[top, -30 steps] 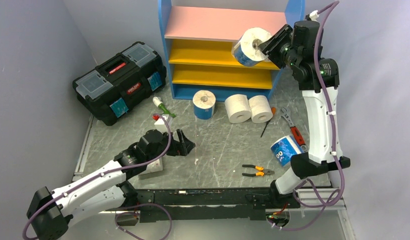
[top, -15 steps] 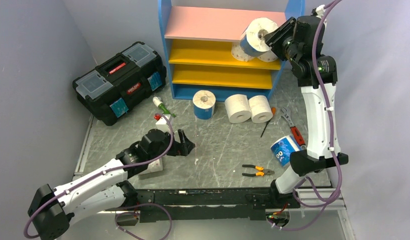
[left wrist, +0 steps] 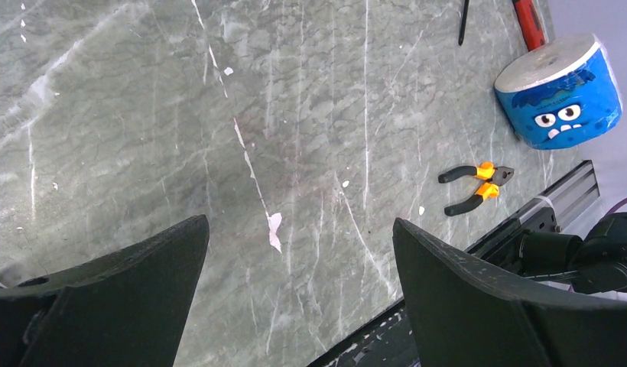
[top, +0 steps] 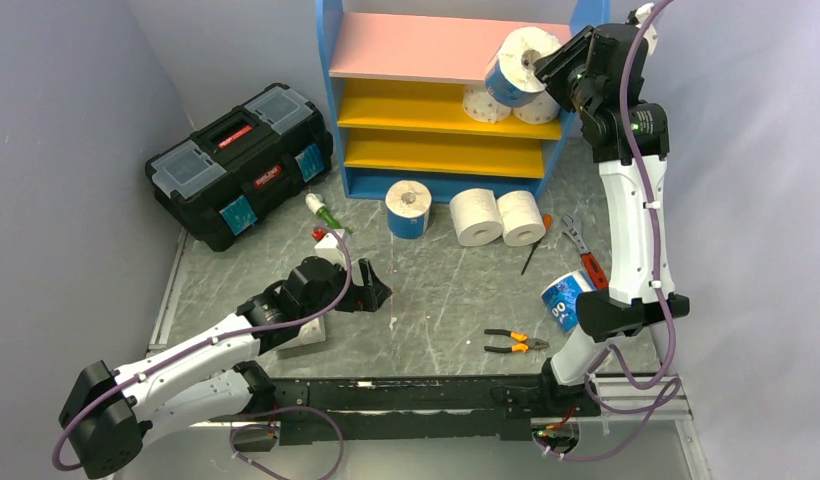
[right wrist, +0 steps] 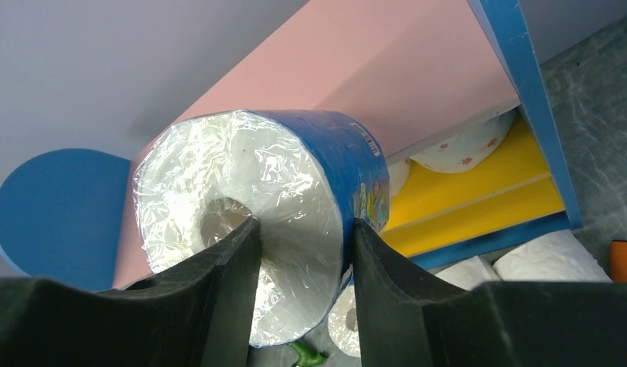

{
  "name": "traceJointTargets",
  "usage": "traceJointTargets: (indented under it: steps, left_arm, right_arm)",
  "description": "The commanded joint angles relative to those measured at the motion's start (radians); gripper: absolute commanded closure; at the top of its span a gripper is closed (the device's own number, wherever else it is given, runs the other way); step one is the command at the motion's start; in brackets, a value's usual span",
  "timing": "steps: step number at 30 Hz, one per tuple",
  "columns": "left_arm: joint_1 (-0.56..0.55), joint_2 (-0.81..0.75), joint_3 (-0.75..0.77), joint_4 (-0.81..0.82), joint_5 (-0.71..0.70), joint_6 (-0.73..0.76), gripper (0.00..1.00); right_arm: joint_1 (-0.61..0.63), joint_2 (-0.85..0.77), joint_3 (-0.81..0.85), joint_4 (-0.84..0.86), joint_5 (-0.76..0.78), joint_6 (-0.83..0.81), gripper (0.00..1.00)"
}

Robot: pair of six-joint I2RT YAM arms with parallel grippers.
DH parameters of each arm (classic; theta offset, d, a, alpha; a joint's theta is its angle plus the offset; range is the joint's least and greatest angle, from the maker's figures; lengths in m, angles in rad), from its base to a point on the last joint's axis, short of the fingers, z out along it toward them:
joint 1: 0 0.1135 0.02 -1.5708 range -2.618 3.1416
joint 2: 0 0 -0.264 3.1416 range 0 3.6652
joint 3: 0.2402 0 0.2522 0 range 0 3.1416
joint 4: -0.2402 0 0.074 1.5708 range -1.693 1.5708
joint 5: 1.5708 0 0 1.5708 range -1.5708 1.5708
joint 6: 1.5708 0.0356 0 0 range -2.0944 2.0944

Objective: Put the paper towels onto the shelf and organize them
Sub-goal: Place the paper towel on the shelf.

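pliers point(top: 516, 343): flat on the counter point(top: 436, 290), 5 o'clock from its centre, near the front edge
left fingers point(top: 374, 290): spread wide, nothing between them, low over bare counter at 8 o'clock
face roll point(top: 566, 298): blue wrap with cartoon eyes, on its side at 4 o'clock, close against the right arm's lower link
wrench point(top: 586, 258): red handle, 3 o'clock, just behind the face roll
floor rolls: row at 12 o'clock by the shelf's foot: blue upright roll point(top: 408, 208), then two white rolls point(top: 475, 217) touching each other
toolbox point(top: 241, 160): black, lid shut, 10 o'clock
shelf point(top: 416, 47): far edge, 12 o'clock, blue frame, pink top board, yellow boards below
dotted rolls point(top: 486, 103): two side by side, right end of the upper yellow board
right fingers point(top: 546, 68): clenched on the held roll point(top: 514, 68), one at the core hole, the other on the wrap
held roll: blue-wrapped, tilted, at the pink board's right end, 1 o'clock; resting on it or not, can't tell
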Motion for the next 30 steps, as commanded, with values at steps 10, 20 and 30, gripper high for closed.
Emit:
traceJointTargets:
  steps: [10,20,30]
  left_arm:
    - [-0.005,0.002,0.032,0.047,0.013,0.003,0.03]
    - [-0.005,-0.003,0.027,0.045,0.015,0.001,0.03]
    - [-0.005,0.005,0.026,0.054,0.025,-0.003,0.04]
  right_arm:
    - [-0.017,-0.048,0.008,0.167,0.059,0.025,0.75]
    - [-0.017,-0.07,-0.028,0.229,0.079,0.034,0.77]
    - [-0.019,-0.066,-0.009,0.243,0.129,0.023,0.78]
